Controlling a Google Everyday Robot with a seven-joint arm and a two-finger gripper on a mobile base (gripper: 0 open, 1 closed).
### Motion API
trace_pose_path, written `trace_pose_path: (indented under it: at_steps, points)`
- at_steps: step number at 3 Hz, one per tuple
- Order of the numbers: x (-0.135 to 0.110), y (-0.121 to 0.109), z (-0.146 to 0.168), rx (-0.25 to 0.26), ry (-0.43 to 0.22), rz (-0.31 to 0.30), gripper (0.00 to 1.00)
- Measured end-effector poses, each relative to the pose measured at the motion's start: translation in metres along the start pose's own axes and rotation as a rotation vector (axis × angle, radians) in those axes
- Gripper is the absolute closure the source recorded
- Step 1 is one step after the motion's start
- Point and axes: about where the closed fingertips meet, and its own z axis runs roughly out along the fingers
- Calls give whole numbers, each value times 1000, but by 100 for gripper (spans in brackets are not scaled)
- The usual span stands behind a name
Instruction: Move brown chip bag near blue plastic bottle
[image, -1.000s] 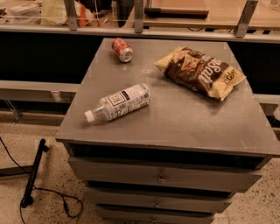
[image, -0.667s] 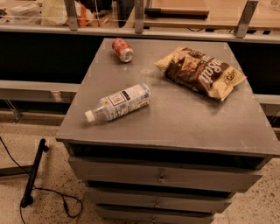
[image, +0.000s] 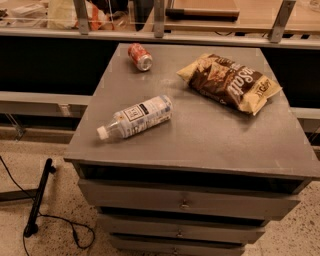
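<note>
we see no gripper anywhere in this view; it is off camera, so we cannot tell its state. the brown chip bag (image: 229, 81) lies flat, well to the right of and behind the blue plastic bottle (image: 136, 116), which rests on its side. we judge the bag light, soft and crinkly, apt to slide or crush; pinching a puffed middle fold or a tan end seam seems safest. the red soda can (image: 140, 56) lies behind the bottle. the grey cabinet top (image: 200, 135) under the bottle looks smooth and level, with drawers (image: 185, 202) below and speckled floor (image: 60, 200) lower left.
</note>
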Motion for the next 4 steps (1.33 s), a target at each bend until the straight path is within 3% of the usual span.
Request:
trace_pose_path:
  at_steps: [1, 2, 3, 4]
  points:
    - [8, -25, 18, 7, -26, 46, 0]
    - [8, -25, 18, 7, -26, 46, 0]
    - [16, -31, 33, 44, -19, 101, 0]
    - [28, -46, 55, 109, -57, 228, 0]
